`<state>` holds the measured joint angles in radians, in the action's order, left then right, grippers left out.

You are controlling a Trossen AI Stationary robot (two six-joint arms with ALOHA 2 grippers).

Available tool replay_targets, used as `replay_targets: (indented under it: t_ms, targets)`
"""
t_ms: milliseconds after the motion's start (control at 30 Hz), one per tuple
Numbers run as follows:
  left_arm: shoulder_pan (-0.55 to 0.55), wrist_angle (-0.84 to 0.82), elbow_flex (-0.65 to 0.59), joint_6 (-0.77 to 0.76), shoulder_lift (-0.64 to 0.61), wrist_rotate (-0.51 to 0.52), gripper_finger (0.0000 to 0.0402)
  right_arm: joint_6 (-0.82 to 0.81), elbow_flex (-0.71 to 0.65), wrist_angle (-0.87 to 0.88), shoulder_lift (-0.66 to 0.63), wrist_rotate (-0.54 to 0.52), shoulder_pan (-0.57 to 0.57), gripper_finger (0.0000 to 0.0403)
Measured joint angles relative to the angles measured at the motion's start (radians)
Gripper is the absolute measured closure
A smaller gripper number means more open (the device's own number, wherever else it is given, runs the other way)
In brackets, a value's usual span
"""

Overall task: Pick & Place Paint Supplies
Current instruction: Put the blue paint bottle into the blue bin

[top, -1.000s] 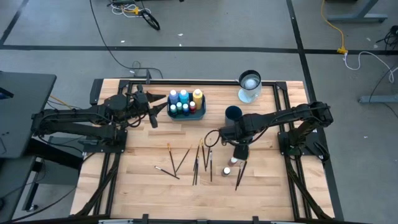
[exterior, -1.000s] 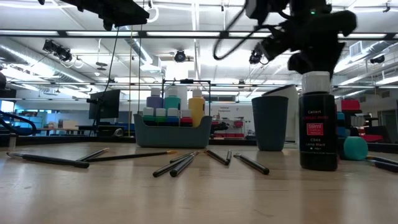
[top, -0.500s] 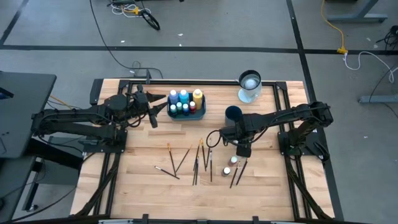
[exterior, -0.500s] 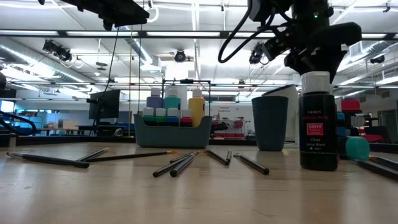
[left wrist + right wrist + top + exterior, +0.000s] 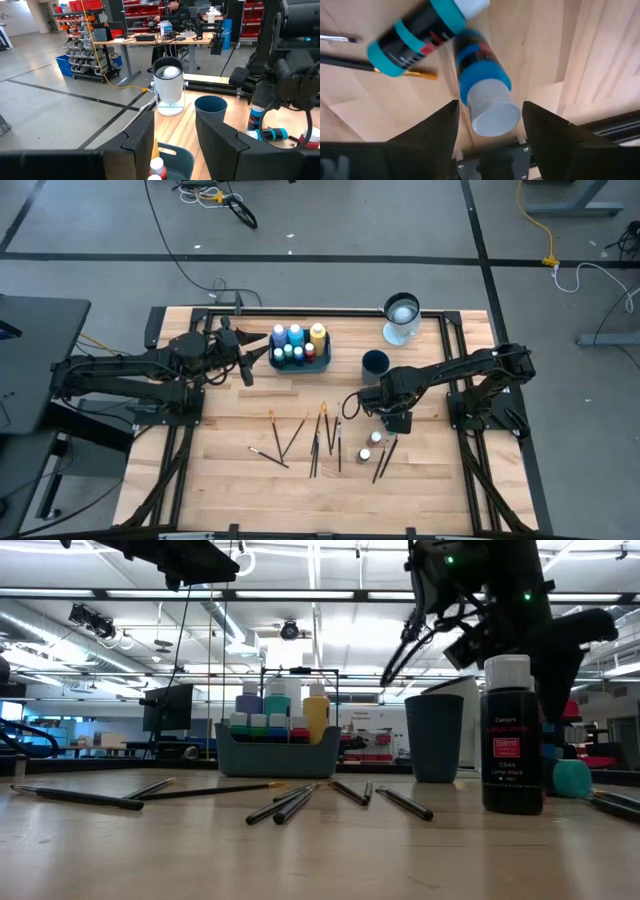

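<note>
Right gripper (image 5: 487, 125) open above upright bottle (image 5: 482, 85)

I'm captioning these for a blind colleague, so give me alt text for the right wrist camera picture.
The right gripper, fingers open, hangs just above an upright blue-banded paint bottle with a white cap on the pale wooden table. Beside it lies a black bottle with teal bands, across a thin dark-handled brush.
</note>
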<state>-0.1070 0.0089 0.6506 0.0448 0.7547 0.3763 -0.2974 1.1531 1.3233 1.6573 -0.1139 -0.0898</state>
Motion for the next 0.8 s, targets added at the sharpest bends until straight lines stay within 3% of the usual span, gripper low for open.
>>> replay_targets:
  t_ms: [400,667,800]
  targets:
    - [0.000,0.000,0.000,-0.003,0.000,0.000,0.0248,0.023,-0.009,-0.040,0.000,-0.006,0.001,0.0188]
    - [0.000,0.000,0.000,-0.003,0.000,0.000,0.0248,0.018,-0.005,-0.042,-0.004,0.046,0.001,0.0286]
    - [0.000,0.000,0.000,0.014,0.000,0.000,0.0248,0.017,0.015,-0.037,0.001,0.054,-0.003,0.0290]
